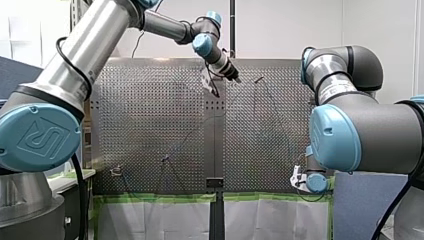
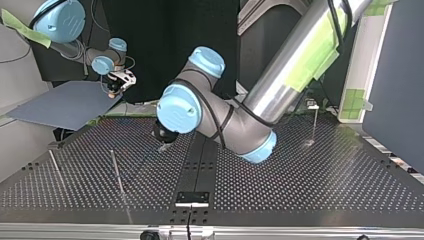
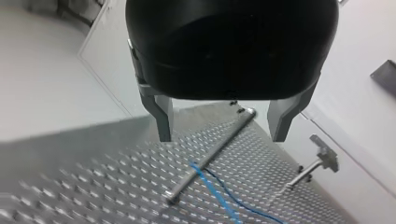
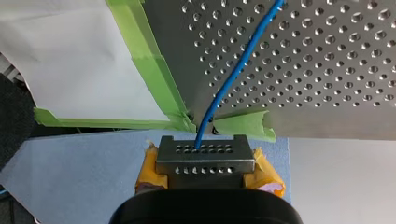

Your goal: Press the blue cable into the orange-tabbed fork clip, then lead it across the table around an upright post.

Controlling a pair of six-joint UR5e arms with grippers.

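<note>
Pinching one blue cable [image 4: 233,74], seemingly, right end effector [image 4: 205,163]; left end effector [image 3: 222,135] released.

Green tape [image 4: 149,60] borders white paper [image 4: 60,56]; blue board [image 4: 84,172] lies nearby.

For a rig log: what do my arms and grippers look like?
My left arm and my right arm are silver-grey tubes with light-blue joint caps; a black cable runs along the left. My left gripper is black with grey metal fingers; my right gripper has perforated metal fingers and yellow pads.
</note>
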